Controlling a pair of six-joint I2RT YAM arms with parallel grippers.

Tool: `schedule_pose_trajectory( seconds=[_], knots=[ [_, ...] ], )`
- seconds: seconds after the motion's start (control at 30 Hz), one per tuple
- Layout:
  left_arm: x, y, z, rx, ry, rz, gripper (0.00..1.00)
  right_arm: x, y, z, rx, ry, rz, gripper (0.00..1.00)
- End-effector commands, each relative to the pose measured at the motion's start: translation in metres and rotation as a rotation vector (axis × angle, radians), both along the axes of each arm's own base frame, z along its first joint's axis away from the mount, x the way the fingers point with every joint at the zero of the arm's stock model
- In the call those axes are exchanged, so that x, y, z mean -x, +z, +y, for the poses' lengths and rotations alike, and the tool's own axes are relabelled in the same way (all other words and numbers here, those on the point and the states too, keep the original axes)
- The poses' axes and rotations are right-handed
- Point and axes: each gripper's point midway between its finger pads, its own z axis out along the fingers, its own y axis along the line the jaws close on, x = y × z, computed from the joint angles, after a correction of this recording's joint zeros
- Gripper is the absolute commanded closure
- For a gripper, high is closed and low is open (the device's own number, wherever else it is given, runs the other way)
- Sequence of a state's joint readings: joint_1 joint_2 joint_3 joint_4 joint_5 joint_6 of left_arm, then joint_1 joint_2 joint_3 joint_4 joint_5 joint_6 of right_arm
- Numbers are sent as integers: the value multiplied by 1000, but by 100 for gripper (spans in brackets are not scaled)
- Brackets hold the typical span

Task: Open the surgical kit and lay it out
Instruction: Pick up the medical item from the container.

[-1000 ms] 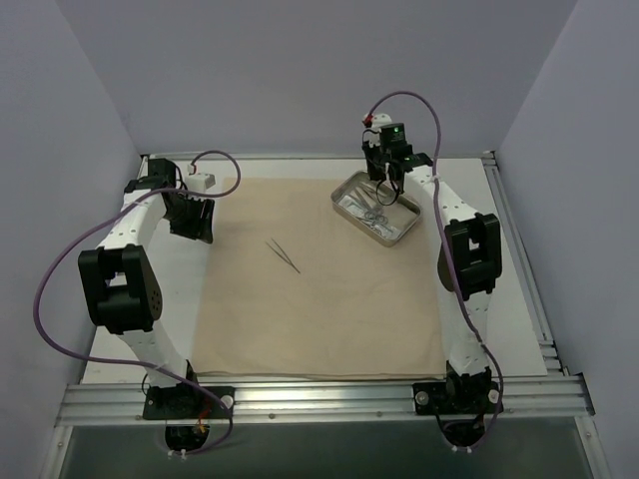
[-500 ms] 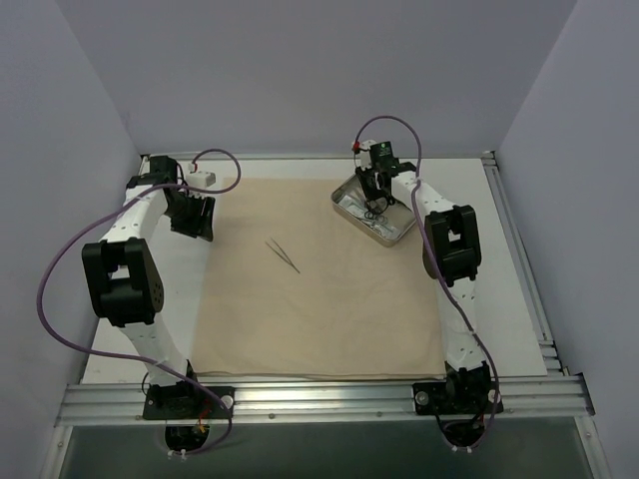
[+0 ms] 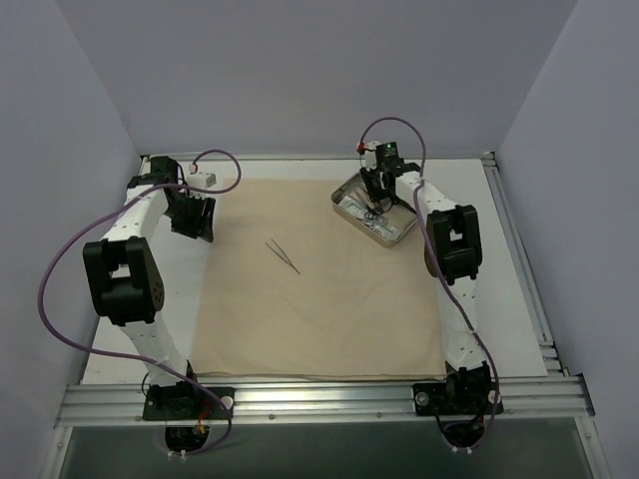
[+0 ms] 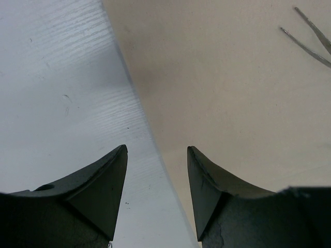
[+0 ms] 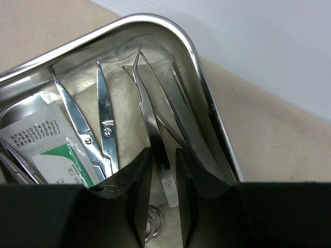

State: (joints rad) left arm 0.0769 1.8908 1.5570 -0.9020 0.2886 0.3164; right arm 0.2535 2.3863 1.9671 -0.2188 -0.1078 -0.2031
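Note:
The tan cloth wrap point(image 3: 319, 309) lies spread flat on the table. One pair of thin tweezers point(image 3: 283, 255) rests on it, left of centre. The steel tray point(image 3: 349, 214) sits at the cloth's far right corner. My right gripper point(image 3: 377, 200) reaches down into it. In the right wrist view its fingers point(image 5: 164, 151) stand slightly open on either side of the rear end of curved tweezers point(image 5: 150, 119). Beside them lie scissor-like clamps point(image 5: 106, 129), more tweezers and a printed packet point(image 5: 46, 139). My left gripper point(image 4: 157, 150) hangs open and empty over the cloth's left edge.
White table point(image 4: 57, 88) shows to the left of the cloth. The tray's rim point(image 5: 207, 98) runs close to my right finger. Grey walls enclose the table on three sides. The left arm's cable point(image 3: 60, 289) loops out at the left.
The right arm has folded in and its gripper has come down into the tray. The left arm and the tweezers on the cloth have not moved.

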Motion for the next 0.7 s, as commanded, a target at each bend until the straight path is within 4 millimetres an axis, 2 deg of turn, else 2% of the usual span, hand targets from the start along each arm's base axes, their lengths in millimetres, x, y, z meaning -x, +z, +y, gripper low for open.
schedule_pose_trajectory(
  seconds=[0.0,0.13,0.23,0.33,0.37,0.43,0.47,0.53,0.57,0.67],
  knots=[
    [-8,17,1,4,10,-40,41,0,-8,1,-21,28,27,78],
    [-7,17,1,1,6,-40,41,6,-9,7,-46,62,39,80],
    [-6,16,2,1,8,-38,41,8,-3,8,-55,76,34,92],
    [-6,17,1,0,4,-40,41,8,13,9,-57,91,12,97],
    [-6,17,2,-1,4,-44,41,7,26,8,-56,94,-11,97],
    [-6,17,1,1,2,-42,41,9,38,8,-53,103,-27,99],
    [-6,18,1,2,0,-46,41,8,52,7,-53,107,-52,99],
    [-6,18,1,2,-1,-47,41,10,64,7,-52,111,-69,99],
    [-6,19,0,4,-3,-48,41,10,78,8,-54,116,-93,99],
    [-6,20,1,4,-3,-53,41,13,99,8,-64,121,-124,99]
  ],
)
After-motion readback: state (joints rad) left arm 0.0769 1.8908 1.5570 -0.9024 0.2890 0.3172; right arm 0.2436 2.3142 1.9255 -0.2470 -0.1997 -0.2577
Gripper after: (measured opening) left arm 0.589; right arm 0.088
